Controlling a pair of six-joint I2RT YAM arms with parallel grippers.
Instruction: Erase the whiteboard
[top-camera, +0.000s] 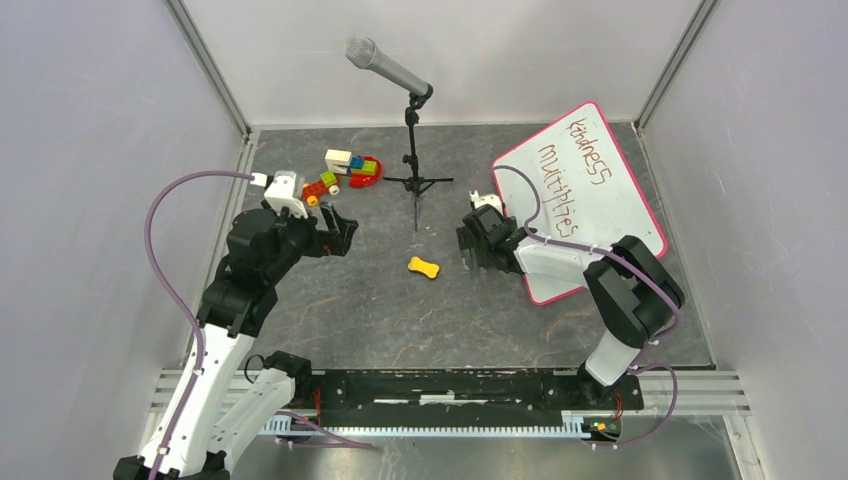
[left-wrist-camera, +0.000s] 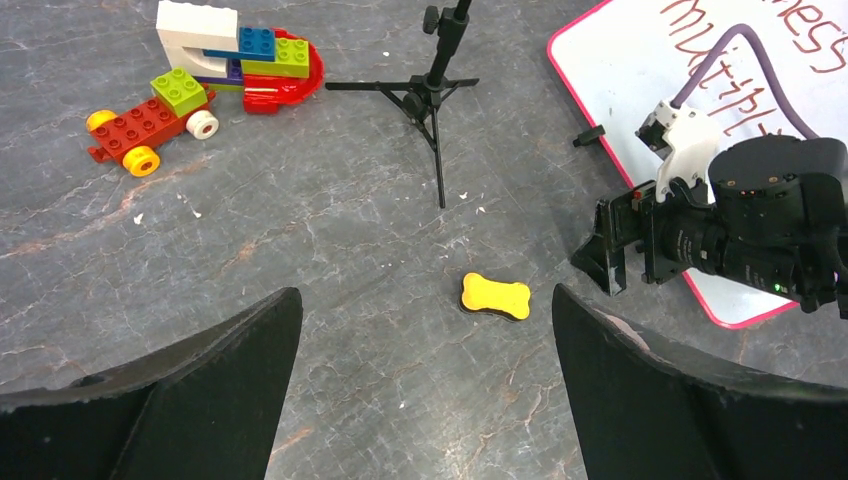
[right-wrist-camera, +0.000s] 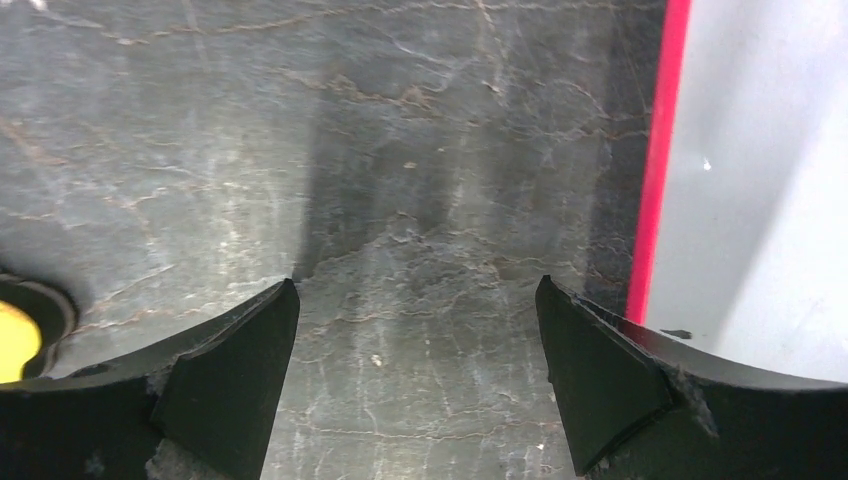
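While the whiteboard (top-camera: 590, 190), bearing red writing, lies at two o'clock, the left gripper (top-camera: 345, 233) and right gripper (top-camera: 468, 248) gape wide, holding nothing, a yellow bone-shaped pad (top-camera: 425, 266) between them.

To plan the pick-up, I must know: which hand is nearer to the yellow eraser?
Right. The right hand hangs just to the right of the eraser, beside the whiteboard edge. The left hand is farther off, behind it and to its left.
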